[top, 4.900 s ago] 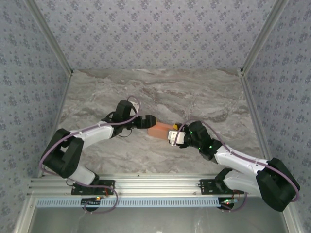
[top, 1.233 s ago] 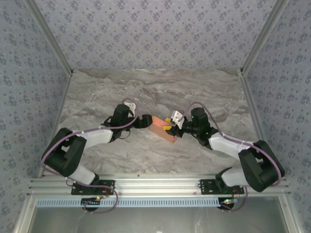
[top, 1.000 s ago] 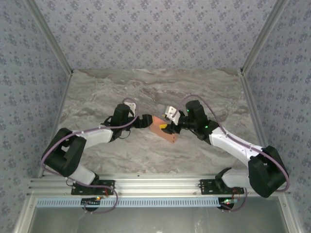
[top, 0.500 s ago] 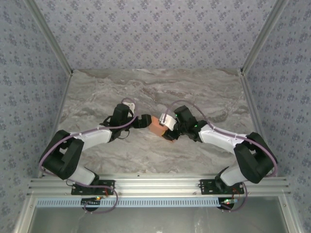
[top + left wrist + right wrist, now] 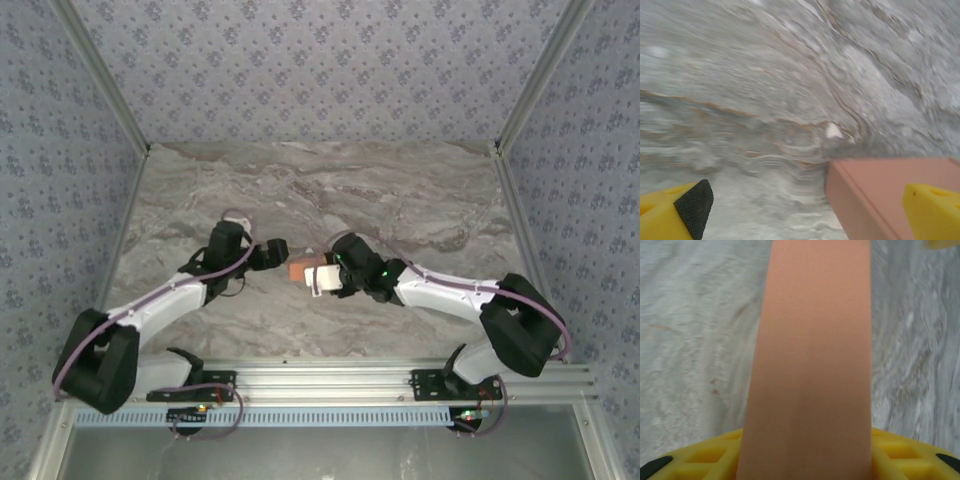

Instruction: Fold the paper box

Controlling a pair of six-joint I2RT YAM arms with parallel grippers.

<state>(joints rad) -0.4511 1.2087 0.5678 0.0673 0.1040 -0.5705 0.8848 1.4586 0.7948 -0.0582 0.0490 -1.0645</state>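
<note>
The paper box (image 5: 297, 269) is plain salmon-orange. The table (image 5: 400, 200) is grey-white marble with rust-brown veins. The walls (image 5: 320, 70) at 9, 12 and 3 o'clock are blue-grey with a small repeating flower print. The arms (image 5: 165, 298) are white and black. The left gripper (image 5: 807, 205) has yellow fingers (image 5: 932, 207), one black-padded.
</note>
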